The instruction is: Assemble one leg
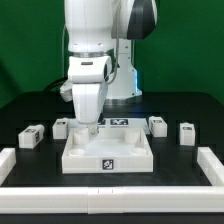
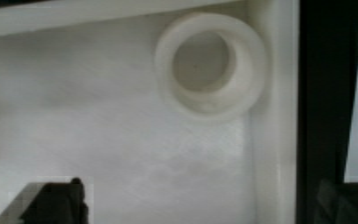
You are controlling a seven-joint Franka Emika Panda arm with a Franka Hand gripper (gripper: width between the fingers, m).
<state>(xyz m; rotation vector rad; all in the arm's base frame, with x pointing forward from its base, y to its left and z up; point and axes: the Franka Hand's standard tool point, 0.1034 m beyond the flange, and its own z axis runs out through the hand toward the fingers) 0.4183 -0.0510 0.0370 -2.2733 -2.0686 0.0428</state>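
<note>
Several small white tagged legs lie on the black table behind the square panel (image 1: 105,152): two at the exterior view's left (image 1: 30,137) (image 1: 62,127) and two at its right (image 1: 157,124) (image 1: 187,132). My gripper (image 1: 88,126) hangs low over the panel's back left corner, open and empty, touching no leg. In the wrist view the panel's white surface (image 2: 123,130) fills the frame, with a round socket (image 2: 211,65) close to its raised rim. The gripper (image 2: 185,212) is spread wide; both dark fingertips show, one at the bottom left and the other at the bottom right.
The marker board (image 1: 119,122) lies behind the panel, by the robot's base. Low white rails run along the front (image 1: 110,191) and both sides (image 1: 8,160) (image 1: 211,163) of the work area.
</note>
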